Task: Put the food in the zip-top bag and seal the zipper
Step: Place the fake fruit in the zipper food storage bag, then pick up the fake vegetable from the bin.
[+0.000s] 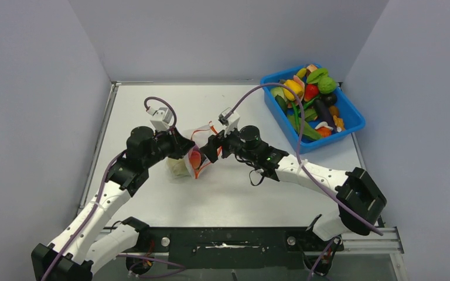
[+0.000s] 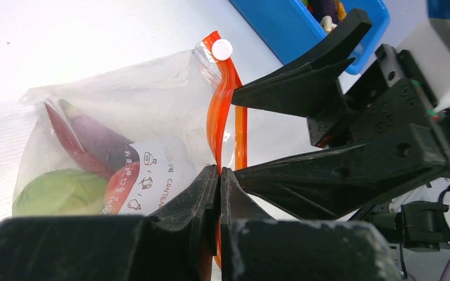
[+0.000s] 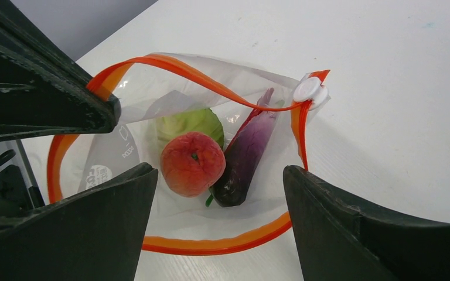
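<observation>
Resting on white table [image 1: 152, 105], grey walls [image 1: 222, 35]: zip-top bag [image 1: 190, 159].

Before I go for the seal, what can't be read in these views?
Top view: zip-top bag mostly covered by left gripper and right gripper; contents too small.
Left wrist: zipper's lower end hidden behind its own fingers; blue tub cut off at top edge.
Right wrist: zipper's left stretch hidden behind the left gripper's finger.

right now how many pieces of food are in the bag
4 in the zip-top bag: green round one deepest, peach in front of it, eggplant beside the peach, red chili alongside the eggplant. Others may be hidden underneath.
</observation>
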Available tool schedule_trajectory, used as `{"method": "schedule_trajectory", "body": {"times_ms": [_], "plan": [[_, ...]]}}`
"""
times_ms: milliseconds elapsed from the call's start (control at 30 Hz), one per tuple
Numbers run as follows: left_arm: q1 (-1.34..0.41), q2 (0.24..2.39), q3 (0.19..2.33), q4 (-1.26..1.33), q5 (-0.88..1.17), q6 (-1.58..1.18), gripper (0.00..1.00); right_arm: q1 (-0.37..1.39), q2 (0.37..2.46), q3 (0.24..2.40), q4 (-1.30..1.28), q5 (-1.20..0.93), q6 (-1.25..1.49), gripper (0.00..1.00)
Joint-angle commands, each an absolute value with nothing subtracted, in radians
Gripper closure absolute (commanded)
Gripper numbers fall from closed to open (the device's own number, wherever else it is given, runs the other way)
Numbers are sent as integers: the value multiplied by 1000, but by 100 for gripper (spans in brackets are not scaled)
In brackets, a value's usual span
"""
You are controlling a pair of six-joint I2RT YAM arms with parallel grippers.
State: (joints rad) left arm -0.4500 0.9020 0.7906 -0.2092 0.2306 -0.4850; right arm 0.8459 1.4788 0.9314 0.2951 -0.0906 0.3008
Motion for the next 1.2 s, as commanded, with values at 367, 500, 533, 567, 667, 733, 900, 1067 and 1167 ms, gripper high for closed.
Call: {"method": "schedule_trajectory", "body": {"times_ms": [367, 500, 533, 567, 667, 733, 900, 1067, 1167], "plan": [[-445, 863, 790, -226, 141, -284, 100, 654, 1198, 958, 132, -81, 349, 19], [-446, 850, 782, -215, 160, -240, 100, 595, 1179, 1006, 5, 59, 296, 19], [-446, 846, 777, -205, 168, -239, 100, 575, 1184, 1023, -30, 90, 282, 19], [-446, 841, 769, -196, 176, -239, 100, 560, 1190, 1037, -57, 127, 268, 19], [-445, 826, 737, -168, 183, -245, 100, 526, 1211, 1067, -108, 243, 221, 18], [-445, 820, 724, -165, 182, -244, 100, 487, 1229, 1085, -129, 303, 204, 18], [-445, 807, 710, -166, 183, -244, 100, 344, 1307, 1142, -172, 323, 179, 19], [-444, 797, 706, -163, 180, -245, 100, 234, 1394, 1183, -165, 392, 89, 32], [-443, 792, 705, -165, 172, -243, 100, 188, 1434, 1203, -129, 432, 45, 36]]}}
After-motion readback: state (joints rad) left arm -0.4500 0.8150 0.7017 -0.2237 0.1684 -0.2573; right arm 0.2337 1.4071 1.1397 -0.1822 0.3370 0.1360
